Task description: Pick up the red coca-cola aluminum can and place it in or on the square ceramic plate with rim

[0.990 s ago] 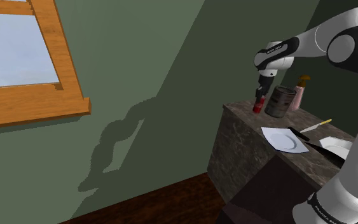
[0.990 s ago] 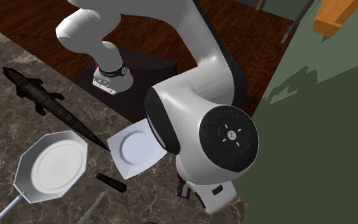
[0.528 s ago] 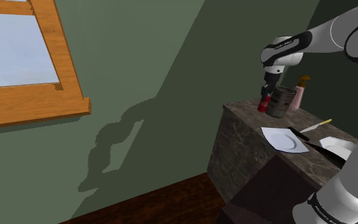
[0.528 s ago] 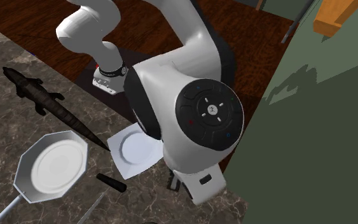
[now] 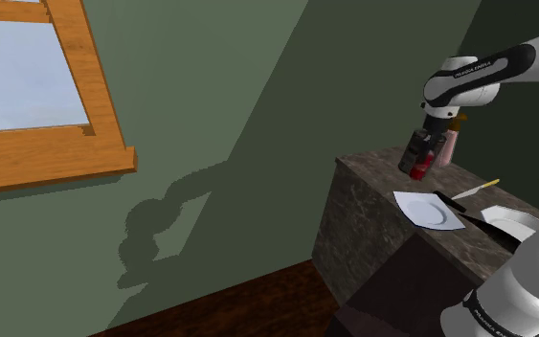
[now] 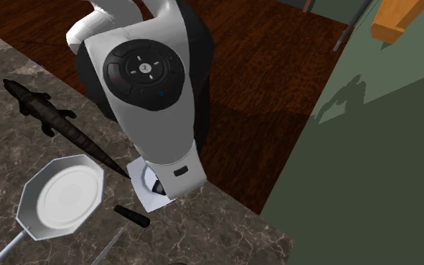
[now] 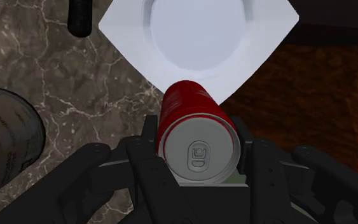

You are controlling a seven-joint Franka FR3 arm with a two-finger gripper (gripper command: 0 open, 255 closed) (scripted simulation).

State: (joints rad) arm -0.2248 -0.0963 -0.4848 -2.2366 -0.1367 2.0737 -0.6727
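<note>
Now | end effector [image 7: 196,135] clamped on can [image 7: 195,118] | red body, silver top with tab

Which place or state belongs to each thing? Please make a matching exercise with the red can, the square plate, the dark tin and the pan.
Things:
1. red can
2. square plate
3. dark tin
4. pan

Places or states:
A. lies empty just ahead of the can
B. next to a black lizard figure
C. clasped in the hand
D. stands on the counter beside the hand

Pairs: 1-C, 2-A, 3-D, 4-B
</note>
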